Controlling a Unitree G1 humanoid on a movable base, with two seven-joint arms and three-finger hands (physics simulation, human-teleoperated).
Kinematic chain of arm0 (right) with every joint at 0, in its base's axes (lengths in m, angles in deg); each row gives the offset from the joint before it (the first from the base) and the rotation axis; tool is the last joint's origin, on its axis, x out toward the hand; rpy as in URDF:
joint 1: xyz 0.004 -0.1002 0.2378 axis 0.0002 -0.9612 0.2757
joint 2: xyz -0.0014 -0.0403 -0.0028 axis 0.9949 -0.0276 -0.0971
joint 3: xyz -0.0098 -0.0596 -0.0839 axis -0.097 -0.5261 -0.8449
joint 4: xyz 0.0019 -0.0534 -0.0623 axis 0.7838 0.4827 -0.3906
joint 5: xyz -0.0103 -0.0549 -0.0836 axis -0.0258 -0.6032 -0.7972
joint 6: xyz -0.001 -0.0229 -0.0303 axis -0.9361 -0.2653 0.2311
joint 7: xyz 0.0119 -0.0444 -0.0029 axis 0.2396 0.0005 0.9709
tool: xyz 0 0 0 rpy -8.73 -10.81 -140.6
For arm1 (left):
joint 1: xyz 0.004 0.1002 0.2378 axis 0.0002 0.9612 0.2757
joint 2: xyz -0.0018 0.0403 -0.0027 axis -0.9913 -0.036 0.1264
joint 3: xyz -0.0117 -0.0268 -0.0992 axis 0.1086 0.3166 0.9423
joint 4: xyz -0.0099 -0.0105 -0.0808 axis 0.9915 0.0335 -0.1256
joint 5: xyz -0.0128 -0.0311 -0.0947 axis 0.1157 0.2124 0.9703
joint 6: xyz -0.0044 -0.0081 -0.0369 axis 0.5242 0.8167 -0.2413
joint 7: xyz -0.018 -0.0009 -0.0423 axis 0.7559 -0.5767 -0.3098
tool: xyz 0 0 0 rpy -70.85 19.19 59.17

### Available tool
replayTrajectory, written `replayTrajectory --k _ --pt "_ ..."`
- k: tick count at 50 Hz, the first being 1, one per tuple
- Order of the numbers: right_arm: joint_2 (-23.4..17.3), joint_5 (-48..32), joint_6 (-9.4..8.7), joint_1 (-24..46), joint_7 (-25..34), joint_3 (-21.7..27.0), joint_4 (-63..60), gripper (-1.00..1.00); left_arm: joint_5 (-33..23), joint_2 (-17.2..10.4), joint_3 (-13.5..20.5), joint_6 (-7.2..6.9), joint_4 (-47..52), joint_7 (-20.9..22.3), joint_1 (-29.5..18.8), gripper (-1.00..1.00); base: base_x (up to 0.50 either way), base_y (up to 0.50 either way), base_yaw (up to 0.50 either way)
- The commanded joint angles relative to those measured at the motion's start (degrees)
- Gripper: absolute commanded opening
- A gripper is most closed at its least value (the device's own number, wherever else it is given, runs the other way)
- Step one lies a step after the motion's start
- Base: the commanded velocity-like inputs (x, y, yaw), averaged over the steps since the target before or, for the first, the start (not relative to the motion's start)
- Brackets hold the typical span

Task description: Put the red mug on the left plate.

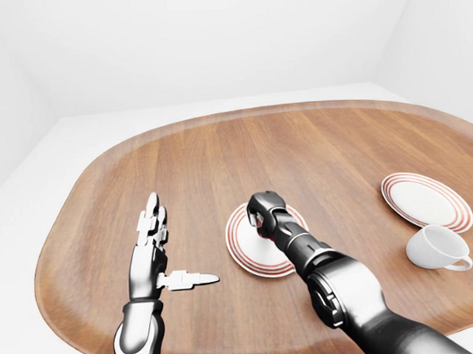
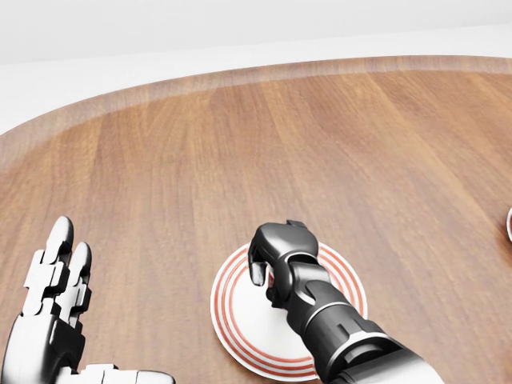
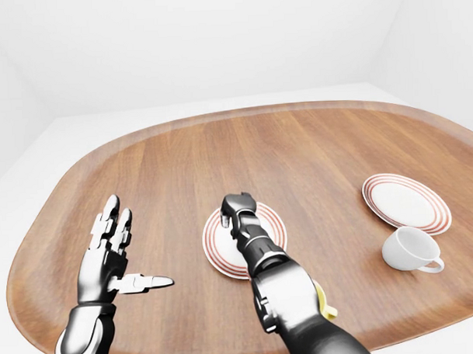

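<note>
2 plates (image 1: 425,200), 1 white cup (image 1: 436,248); right hand (image 2: 272,256) curled over left plate (image 2: 232,308), grip unclear; left hand (image 1: 150,250) spread.

A wooden table (image 1: 298,151) with rounded corners fills most of the left-eye view, its grain running away from the camera, with a paler band round its rim. Toward the table's right edge lies a white plate (image 1: 425,201) ringed with red stripes. Near that plate, on the side closer to the camera, stands a white cup (image 1: 436,247), upright, with its handle pointing right. In the right-eye view a small yellow thing (image 3: 326,305) peeks out below and left of the cup; too little shows to tell what it is.
</note>
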Motion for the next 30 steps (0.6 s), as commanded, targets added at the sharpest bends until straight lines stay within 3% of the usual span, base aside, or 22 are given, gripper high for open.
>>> replayTrajectory --k 1,29,30 --pt "1.2 -1.2 0.00 -2.2 -0.2 1.1 0.1 -1.00 0.0 0.0 0.0 0.18 -0.3 0.0 -0.1 1.00 0.00 0.00 0.00" --pt "1.4 -5.2 0.00 -5.4 0.0 1.5 0.3 -1.00 0.2 -0.1 0.2 -0.06 -0.6 0.0 -0.6 1.00 0.00 0.00 0.00" --pt "1.4 -4.8 0.00 -5.4 0.5 2.0 0.3 -0.85 0.2 -0.1 0.2 -0.07 -0.7 0.0 -0.6 1.00 0.00 0.00 0.00"
